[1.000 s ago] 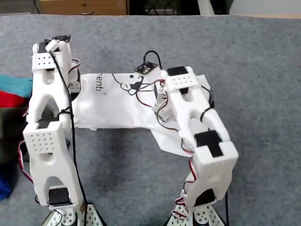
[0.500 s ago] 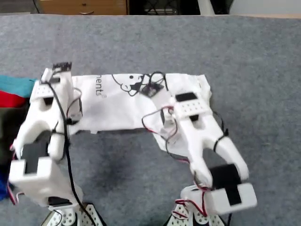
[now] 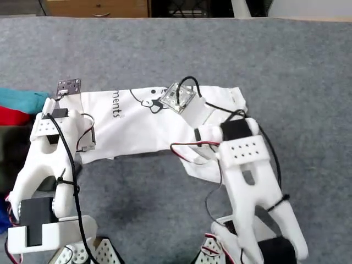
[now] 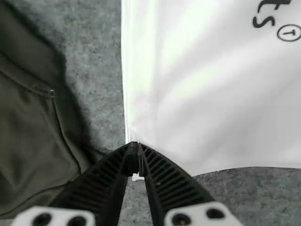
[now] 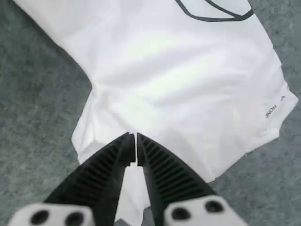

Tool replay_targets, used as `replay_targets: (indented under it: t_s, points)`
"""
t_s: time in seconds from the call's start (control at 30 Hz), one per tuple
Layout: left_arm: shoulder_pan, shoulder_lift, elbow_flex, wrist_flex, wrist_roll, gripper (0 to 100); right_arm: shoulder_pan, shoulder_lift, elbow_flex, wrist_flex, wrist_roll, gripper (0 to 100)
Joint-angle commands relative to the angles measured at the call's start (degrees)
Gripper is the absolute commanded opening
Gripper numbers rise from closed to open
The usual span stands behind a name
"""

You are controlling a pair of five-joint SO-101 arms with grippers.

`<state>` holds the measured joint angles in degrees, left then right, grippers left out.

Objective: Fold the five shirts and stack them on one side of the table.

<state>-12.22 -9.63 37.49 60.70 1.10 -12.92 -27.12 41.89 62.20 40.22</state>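
A white shirt (image 3: pixel 137 124) with black print lies spread across the middle of the grey table (image 3: pixel 297 71). My left gripper (image 4: pixel 138 147) is shut, its tips pinching the shirt's (image 4: pixel 211 94) near left corner, right beside a dark green shirt (image 4: pixel 33 141). My right gripper (image 5: pixel 135 137) is shut and empty above the white shirt (image 5: pixel 178 70) where the cloth bunches near its near right part. From above, the left arm (image 3: pixel 49 165) and right arm (image 3: pixel 247 165) stand over the shirt's two near ends. A loose flap (image 3: pixel 201 170) sticks out beneath the right arm.
Other shirts lie piled at the table's left edge: teal (image 3: pixel 19 99), red (image 3: pixel 11 115), dark green (image 3: pixel 11 154) and blue (image 3: pixel 4 217). A wooden cabinet (image 3: pixel 99 8) stands behind the table. Bare grey cloth stretches to the right (image 3: pixel 308 137).
The left arm has drawn back from the far side toward the near edge, and the right gripper has risen. The white shirt has shifted with the left arm, its left near edge now lower and slanted.
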Motion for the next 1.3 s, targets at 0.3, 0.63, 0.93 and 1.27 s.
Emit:
replay_targets:
  t_s: [0.3, 0.63, 0.93, 1.27]
  points:
    - [-0.2, -2.5, 4.9, -0.3, -0.3, 3, -1.1, 12.5, 4.4, -3.3, 0.4, 1.4]
    - [-2.3, -2.4, 0.4, -1.0, 0.0, 3, -0.2, -1.2, 7.8, 1.9, 0.8, 1.4]
    - [-3.8, -2.0, -9.3, -8.1, 0.1, 3, 7.1, -3.2, 5.3, 0.5, 0.7, 1.5]
    - [-2.0, 6.2, -15.7, -14.5, 11.0, 16, 7.3, 10.1, 13.9, -7.3, 0.7, 1.5]
